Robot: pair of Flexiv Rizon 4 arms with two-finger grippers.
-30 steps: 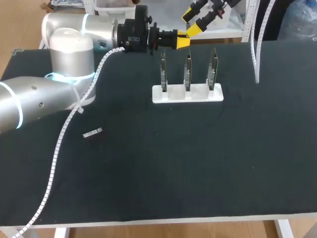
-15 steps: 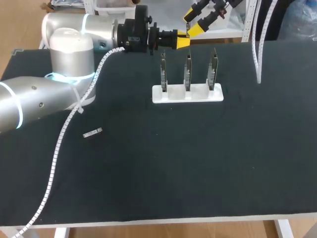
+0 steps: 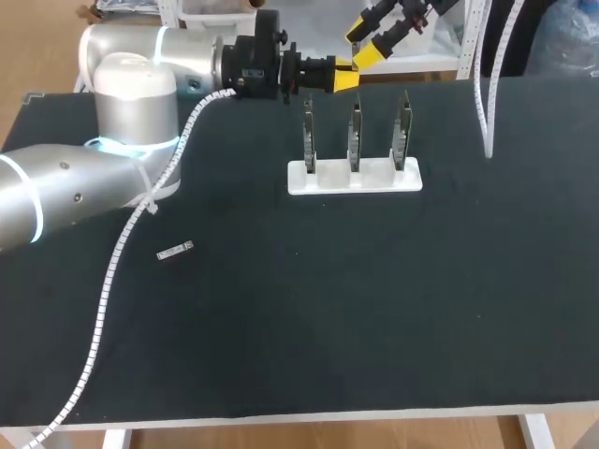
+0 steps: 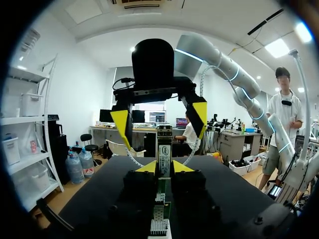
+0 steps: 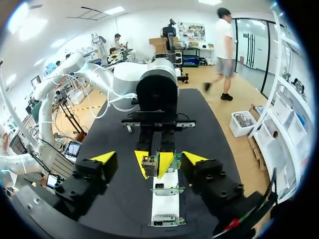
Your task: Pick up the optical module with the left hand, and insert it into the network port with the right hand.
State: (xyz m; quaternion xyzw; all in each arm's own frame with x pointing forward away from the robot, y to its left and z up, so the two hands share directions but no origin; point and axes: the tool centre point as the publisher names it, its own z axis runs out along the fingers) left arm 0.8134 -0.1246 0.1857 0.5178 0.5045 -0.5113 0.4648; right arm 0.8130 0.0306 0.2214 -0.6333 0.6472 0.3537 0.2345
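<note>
left claw (image 3: 343,77) is pinching the module (image 4: 164,153), which is poking out past its tips toward 12 o'clock, up over the table's (image 3: 374,309) 12 o'clock edge | right claw (image 3: 367,39) is hanging wide open at 1 o'clock of the left one, tips either side of the module, not touching | white rack (image 3: 354,176) is sitting at 6 o'clock of both

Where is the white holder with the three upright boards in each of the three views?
Head view: white holder near the middle of the table, toward its far edge.
Left wrist view: a strip of it under the left gripper.
Right wrist view: endwise, ahead of and below the open right gripper.
Shared landmark: the left gripper's yellow tips, above the holder.
</note>
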